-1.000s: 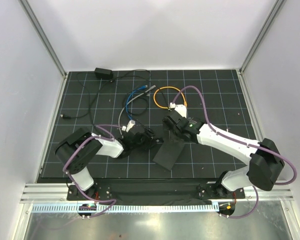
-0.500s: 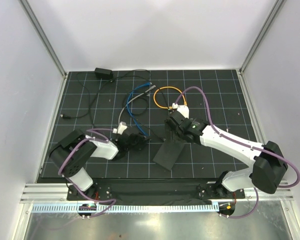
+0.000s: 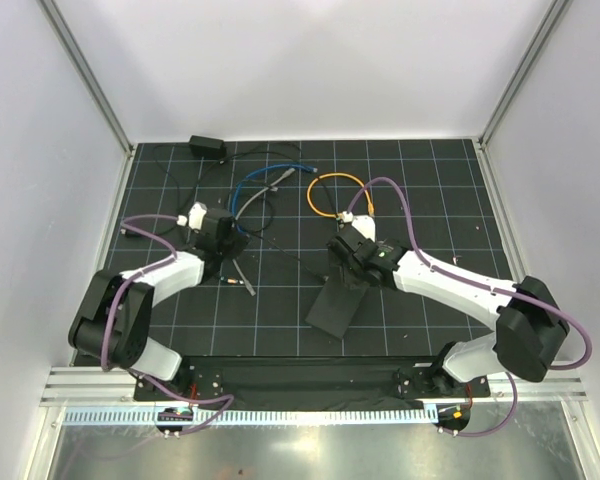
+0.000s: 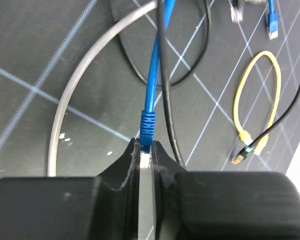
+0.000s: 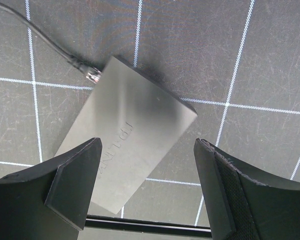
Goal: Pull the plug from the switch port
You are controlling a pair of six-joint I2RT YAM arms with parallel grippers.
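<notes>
My left gripper (image 4: 145, 145) is shut on the blue plug (image 4: 147, 127) of a blue cable (image 4: 155, 60). In the top view it (image 3: 223, 228) sits at the mat's left, well apart from the flat matte-black switch box (image 3: 338, 305). My right gripper (image 5: 147, 142) hangs open above the box (image 5: 135, 145), one finger on each side, touching nothing. It also shows in the top view (image 3: 342, 250). A thin black cable's plug (image 5: 92, 75) sits against the box's far edge. I cannot tell whether it is seated in a port.
A grey cable (image 4: 75, 95), a black cable (image 4: 165, 75) and a yellow cable loop (image 4: 255, 95) lie beyond the left gripper. An orange loop (image 3: 330, 195) and a small black power adapter (image 3: 207, 146) lie at the back of the mat.
My left gripper has swung from beside the box's left edge to the mat's left, carrying the blue plug and cable away. The right gripper and the box have barely moved.
</notes>
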